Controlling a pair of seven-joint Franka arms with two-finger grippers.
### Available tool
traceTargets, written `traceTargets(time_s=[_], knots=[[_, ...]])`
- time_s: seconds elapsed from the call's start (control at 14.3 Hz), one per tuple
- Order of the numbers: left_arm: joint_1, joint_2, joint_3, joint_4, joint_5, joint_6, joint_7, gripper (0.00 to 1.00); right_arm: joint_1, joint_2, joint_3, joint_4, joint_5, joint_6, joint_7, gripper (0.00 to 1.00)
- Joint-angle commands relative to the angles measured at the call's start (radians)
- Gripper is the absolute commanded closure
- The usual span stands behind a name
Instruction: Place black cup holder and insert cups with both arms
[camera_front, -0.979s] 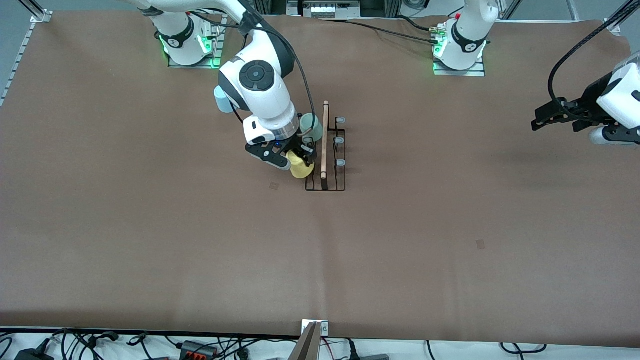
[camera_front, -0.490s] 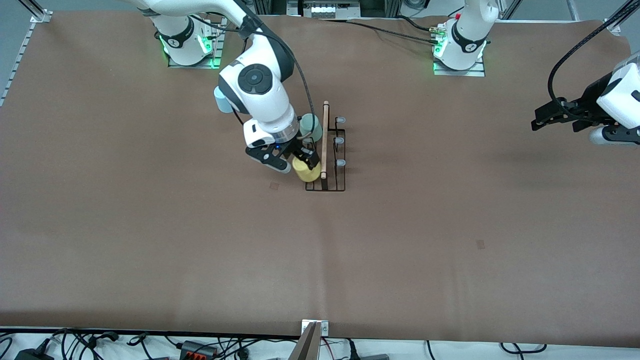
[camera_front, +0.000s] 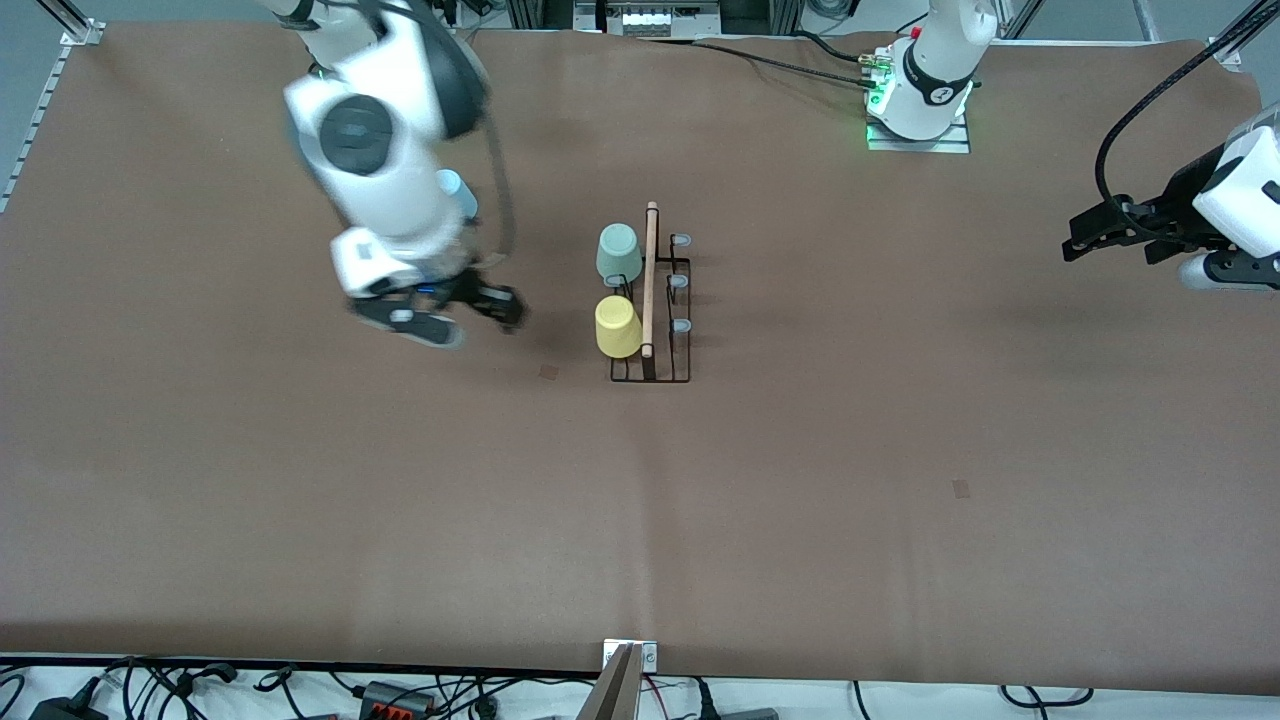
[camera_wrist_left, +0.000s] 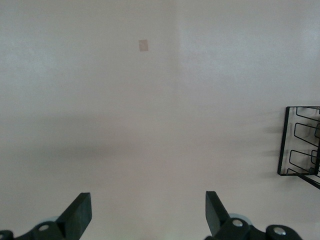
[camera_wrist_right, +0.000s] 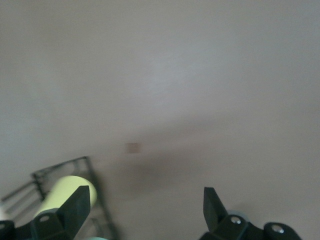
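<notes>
The black cup holder (camera_front: 668, 372) stands mid-table, its wooden rod handle (camera_front: 650, 280) on top. Two cups sit on its pegs on the side toward the right arm's end: a pale green cup (camera_front: 619, 252) and, nearer the front camera, a yellow cup (camera_front: 618, 326). Bare capped pegs (camera_front: 680, 326) face the left arm's end. A light blue cup (camera_front: 458, 194) stands on the table, partly hidden by the right arm. My right gripper (camera_front: 458, 318) hangs open and empty beside the holder; its wrist view shows the yellow cup (camera_wrist_right: 62, 192). My left gripper (camera_front: 1110, 240) waits open at the left arm's end.
Small tape marks lie on the brown table cover, one (camera_front: 549, 371) near the holder and one (camera_front: 961, 488) toward the left arm's end. Cables and a metal bracket (camera_front: 630, 655) line the edge nearest the front camera. The left wrist view shows the holder's wire end (camera_wrist_left: 300, 150).
My right gripper opened, let go of the yellow cup on the holder's peg, then rose and swung away toward the right arm's end. The left arm has not moved.
</notes>
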Motion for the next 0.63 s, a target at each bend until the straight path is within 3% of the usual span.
traceTargets(time_s=[0.0, 0.07, 0.14, 0.35, 0.49, 0.56], knots=[[-0.006, 0.012, -0.001, 0.037, 0.014, -0.030, -0.007, 0.00, -0.176, -0.097, 0.018, -0.019, 0.027, -0.126, -0.303, 0.00], [-0.004, 0.012, -0.001, 0.037, 0.012, -0.030, -0.007, 0.00, -0.199, -0.114, -0.012, -0.005, 0.030, -0.176, -0.412, 0.00], [-0.004, 0.012, -0.001, 0.037, 0.014, -0.030, -0.002, 0.00, -0.196, -0.121, -0.093, 0.026, 0.045, -0.217, -0.504, 0.00], [0.006, 0.008, 0.004, 0.038, 0.017, -0.086, 0.007, 0.00, -0.186, -0.105, -0.328, 0.118, 0.212, -0.285, -0.664, 0.00], [0.003, 0.015, -0.001, 0.057, 0.014, -0.088, 0.004, 0.00, -0.151, -0.114, -0.454, 0.150, 0.209, -0.306, -0.667, 0.00], [0.003, 0.015, -0.001, 0.058, 0.012, -0.087, 0.005, 0.00, -0.146, -0.118, -0.485, 0.173, 0.188, -0.335, -0.667, 0.00]])
